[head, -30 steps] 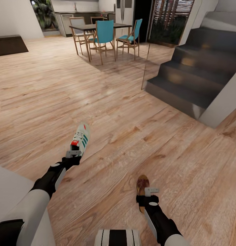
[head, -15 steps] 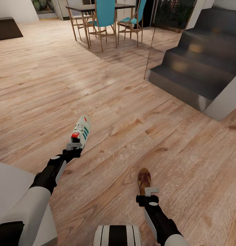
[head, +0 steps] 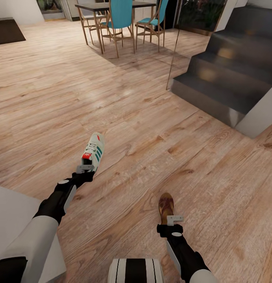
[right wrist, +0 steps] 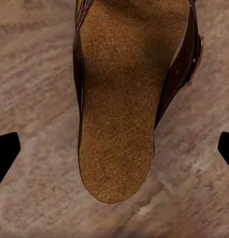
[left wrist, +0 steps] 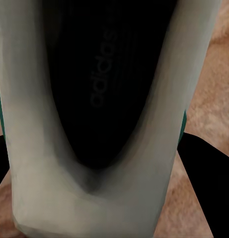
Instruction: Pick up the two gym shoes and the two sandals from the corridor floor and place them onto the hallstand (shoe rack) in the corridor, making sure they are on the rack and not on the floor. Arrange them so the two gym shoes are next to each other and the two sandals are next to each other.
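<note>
My left gripper sits at the heel of a gym shoe, at about 8 o'clock in the head view. The left wrist camera looks straight into the shoe's dark opening, its pale collar between the two black fingers, so I am clenched on the heel. The shoe points away from me toward 12 o'clock, cream with green stripes and a red tongue tag. Whether its sole touches the floor I cannot tell.

My right gripper is at about 5 o'clock, at the heel end of a brown sandal that points toward 12. From the right wrist camera the sandal shows its tan footbed and dark strap, and my two black fingers stand well out to either side, clear of it. So this gripper is spread wide, grasping nothing, and the sandal lies on the wood planks.

The shoe and the sandal are well apart, the shoe farther out and toward 10 o'clock from the sandal.

Farther out, dark grey stairs rise at 2 o'clock. At 12 o'clock stands a dark dining desk with teal chairs around it. A low dark box stands at 10 o'clock.
</note>
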Available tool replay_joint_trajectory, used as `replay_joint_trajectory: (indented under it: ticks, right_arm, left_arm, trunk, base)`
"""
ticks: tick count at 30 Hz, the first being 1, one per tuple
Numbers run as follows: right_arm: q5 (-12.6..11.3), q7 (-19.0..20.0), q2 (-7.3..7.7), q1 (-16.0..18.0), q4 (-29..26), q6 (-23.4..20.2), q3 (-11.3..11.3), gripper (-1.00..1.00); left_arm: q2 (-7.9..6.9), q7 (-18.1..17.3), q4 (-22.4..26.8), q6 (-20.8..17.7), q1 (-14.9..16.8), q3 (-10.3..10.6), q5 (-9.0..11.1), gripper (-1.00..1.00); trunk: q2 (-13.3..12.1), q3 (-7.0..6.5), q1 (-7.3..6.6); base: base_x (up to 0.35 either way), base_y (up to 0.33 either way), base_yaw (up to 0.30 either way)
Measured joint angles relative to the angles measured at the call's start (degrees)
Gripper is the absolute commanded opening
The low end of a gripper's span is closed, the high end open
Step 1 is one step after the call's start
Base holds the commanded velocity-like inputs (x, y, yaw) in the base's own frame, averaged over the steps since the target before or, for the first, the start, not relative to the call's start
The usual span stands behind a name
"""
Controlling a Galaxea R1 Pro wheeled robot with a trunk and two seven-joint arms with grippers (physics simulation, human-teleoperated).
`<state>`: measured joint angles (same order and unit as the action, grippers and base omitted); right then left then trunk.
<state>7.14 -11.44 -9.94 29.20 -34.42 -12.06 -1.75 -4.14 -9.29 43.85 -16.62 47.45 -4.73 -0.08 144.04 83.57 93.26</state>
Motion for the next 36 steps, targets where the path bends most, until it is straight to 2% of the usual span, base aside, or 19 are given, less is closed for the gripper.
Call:
replay_joint_trajectory:
  ticks: [17,28,36]
  right_arm:
    - [0.00,0.00,0.00,0.02,-0.01,0.00,0.00,1.00]
    - [-0.01,0.00,0.00,0.00,0.05,0.00,0.03,1.00]
    - [0.00,0.01,0.00,0.01,0.13,0.00,0.07,1.00]
  left_arm:
    - [-0.02,-0.01,0.01,0.02,-0.13,0.00,-0.01,-1.00]
    - [-0.02,-0.01,-0.01,0.02,-0.16,0.00,-0.04,-1.00]
    - [-0.02,-0.01,0.01,0.02,-0.17,0.00,-0.01,-1.00]
  trunk:
    - [0.00,0.01,0.00]
    - [0.14,3.04,0.29]
    - [0.15,3.61,0.28]
  base:
    - [0.000,0.000,-0.094]
    - [0.000,0.000,-0.004]
    - [0.000,0.000,0.000]
